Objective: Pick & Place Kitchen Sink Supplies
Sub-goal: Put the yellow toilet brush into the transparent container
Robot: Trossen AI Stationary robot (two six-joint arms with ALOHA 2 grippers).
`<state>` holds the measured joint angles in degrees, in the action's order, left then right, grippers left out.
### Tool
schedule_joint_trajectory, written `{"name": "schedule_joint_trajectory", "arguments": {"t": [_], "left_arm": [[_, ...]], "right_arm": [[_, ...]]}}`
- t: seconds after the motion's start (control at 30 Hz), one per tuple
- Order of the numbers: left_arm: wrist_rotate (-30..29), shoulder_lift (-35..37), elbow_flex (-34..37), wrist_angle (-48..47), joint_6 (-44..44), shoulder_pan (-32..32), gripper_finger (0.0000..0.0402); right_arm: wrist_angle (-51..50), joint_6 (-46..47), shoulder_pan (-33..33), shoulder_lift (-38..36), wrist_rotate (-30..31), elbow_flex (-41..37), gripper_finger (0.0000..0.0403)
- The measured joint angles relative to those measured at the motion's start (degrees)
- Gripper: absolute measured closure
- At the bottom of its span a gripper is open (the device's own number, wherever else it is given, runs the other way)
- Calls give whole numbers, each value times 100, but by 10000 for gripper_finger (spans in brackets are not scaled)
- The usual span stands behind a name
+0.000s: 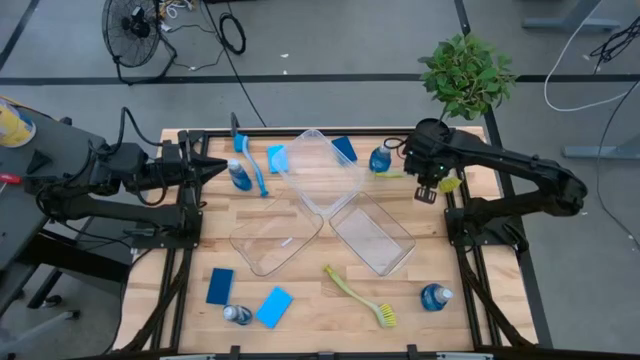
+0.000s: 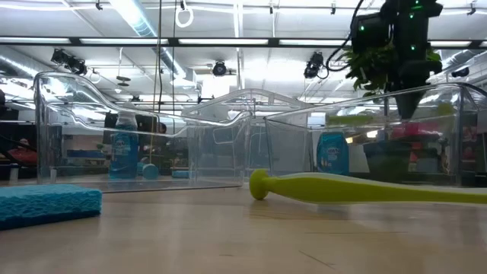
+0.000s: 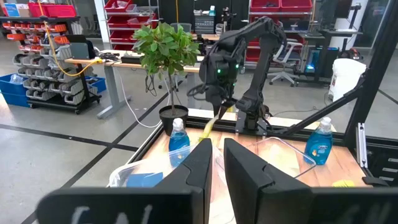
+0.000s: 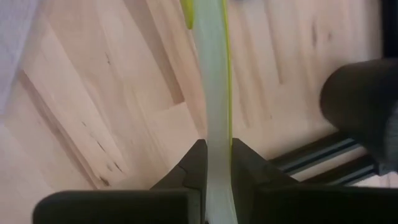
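Note:
My right gripper [image 1: 428, 186] hangs over the table's far right part, shut on a yellow-green dish brush [image 1: 448, 184]. My left gripper [image 1: 215, 168] waits shut at the far left, near a blue-liquid bottle [image 1: 240, 177] and a blue brush [image 1: 256, 166]. A light-blue sponge [image 1: 277, 158] lies beside them. A dark-blue sponge [image 1: 343, 149] sits just behind the far bin, with a bottle [image 1: 380, 159] next to it. Near the front edge lie a second yellow-green brush [image 1: 360, 297], two bottles [image 1: 435, 296] [image 1: 237, 314] and two sponges [image 1: 220, 285] [image 1: 274, 307]. My right gripper pinches the brush's pale green handle [image 4: 214, 149] between its two fingers, coming from above and pointing down. The handle [image 3: 209, 127] slants down below the fingers, above the table. Its lower end is hidden behind my left fingers in the left wrist view.
Three clear plastic bins [image 1: 325, 170] [image 1: 276, 237] [image 1: 374, 233] stand in the table's middle. A green potted plant [image 1: 466, 75] stands at the far right corner, just behind my right arm. Bare wood [image 1: 320, 320] shows between the front items.

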<state>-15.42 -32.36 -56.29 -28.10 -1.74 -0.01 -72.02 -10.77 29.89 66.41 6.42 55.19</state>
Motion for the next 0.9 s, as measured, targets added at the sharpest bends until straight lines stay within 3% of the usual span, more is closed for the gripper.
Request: {"name": "schedule_joint_trajectory", "arguments": {"t": [0.9], "left_arm": [[2, 4, 0, 61, -2, -1, 353]], "right_arm": [[-470, 1097, -1047, -40, -97, 2730, 362]]}}
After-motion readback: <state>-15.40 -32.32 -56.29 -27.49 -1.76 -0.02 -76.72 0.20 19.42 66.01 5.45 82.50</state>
